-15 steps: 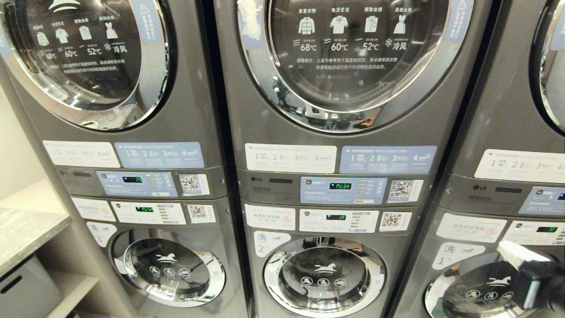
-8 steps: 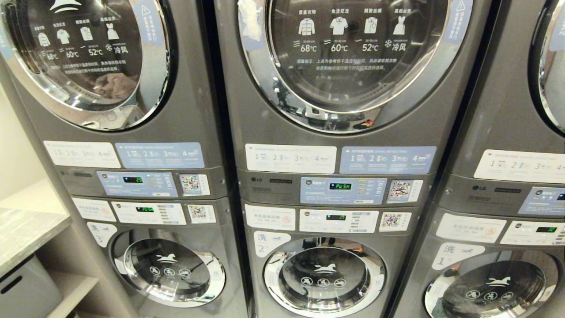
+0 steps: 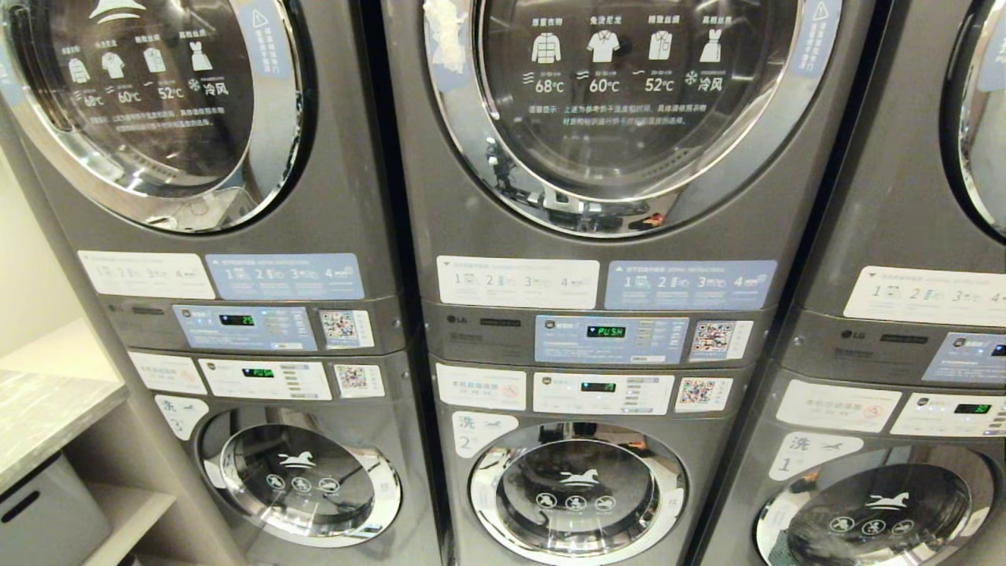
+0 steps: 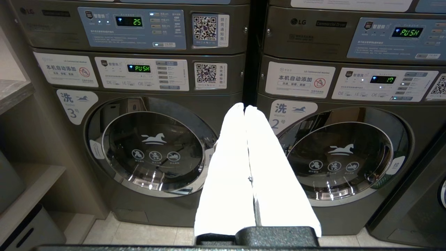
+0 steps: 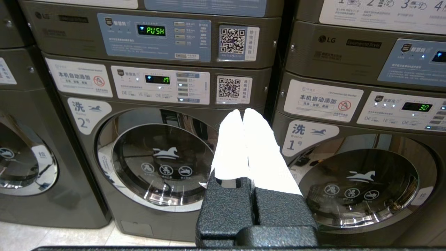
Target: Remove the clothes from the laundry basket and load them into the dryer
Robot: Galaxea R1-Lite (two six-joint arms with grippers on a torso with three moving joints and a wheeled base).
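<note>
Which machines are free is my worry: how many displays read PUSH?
2. One on the dryer in the middle stack; one on washer 3, lower left. The right stack's upper display is cut off, so another may be hidden.

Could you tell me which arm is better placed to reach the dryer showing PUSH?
Right, marginally: the right gripper, shut and empty, points nearer the stack of the dryer; the left gripper, also shut, points further aside.

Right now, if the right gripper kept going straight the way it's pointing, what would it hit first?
Probably the front of washer 2, near its right edge by the gap to washer 1. The right gripper is shut and empty, and nothing shows between its tips and the machines, though depth is unclear.
</note>
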